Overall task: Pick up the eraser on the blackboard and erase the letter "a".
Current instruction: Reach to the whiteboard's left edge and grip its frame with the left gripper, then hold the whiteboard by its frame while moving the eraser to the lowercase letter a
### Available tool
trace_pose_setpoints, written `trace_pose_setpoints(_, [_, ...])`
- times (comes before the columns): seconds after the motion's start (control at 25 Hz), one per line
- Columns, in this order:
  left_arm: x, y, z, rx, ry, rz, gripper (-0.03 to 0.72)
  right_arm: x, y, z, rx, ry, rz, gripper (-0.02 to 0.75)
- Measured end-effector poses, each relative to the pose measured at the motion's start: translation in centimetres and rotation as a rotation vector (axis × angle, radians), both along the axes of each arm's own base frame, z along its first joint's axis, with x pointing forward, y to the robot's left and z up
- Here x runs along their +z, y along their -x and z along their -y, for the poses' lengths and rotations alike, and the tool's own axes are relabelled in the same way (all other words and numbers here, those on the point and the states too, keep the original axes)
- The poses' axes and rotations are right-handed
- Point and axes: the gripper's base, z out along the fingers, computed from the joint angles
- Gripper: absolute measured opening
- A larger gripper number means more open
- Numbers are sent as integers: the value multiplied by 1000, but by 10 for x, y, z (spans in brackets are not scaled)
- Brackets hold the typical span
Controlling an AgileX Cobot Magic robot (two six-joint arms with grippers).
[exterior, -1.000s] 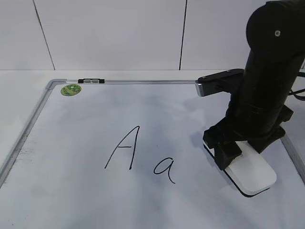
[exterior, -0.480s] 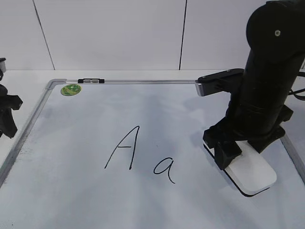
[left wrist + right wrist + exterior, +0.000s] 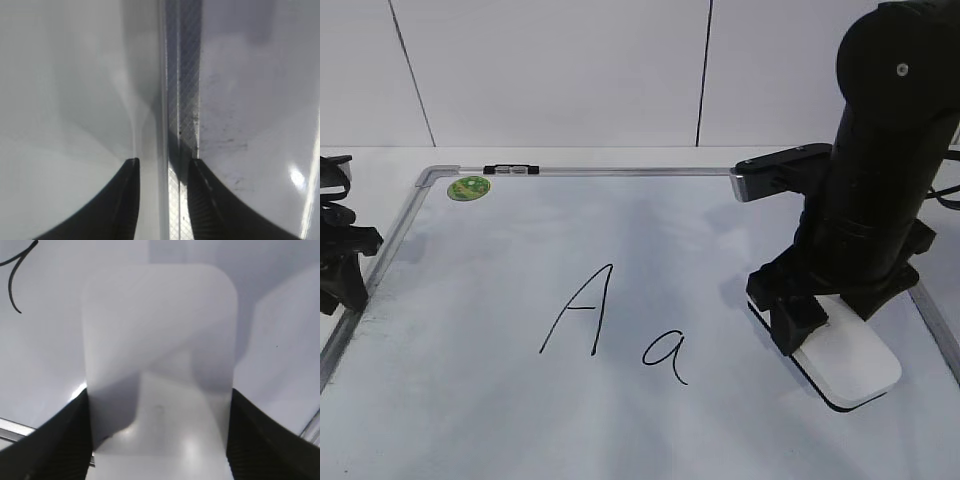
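Between the black fingers of the right gripper sits the white rounded plastic eraser, clamped on both long sides and lying flat on the large white silver-framed blackboard. Just left of that gripper, the small handwritten lowercase letter "a" stands unerased, with the taller black capital "A" beyond it. Far across at the board's left edge, the left gripper straddles the metal frame, fingers parted and gripping nothing, the round green sticker further back.

The exterior view slants down across the blackboard; both wrist views look down on it, close up.
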Motion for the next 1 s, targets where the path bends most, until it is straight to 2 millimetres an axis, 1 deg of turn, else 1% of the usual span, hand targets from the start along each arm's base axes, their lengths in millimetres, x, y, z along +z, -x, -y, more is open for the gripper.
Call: trace_pose_setpoints(1.0, [-1,-3,-1,2,-8,27,235,0,0,0,1,1,1,559])
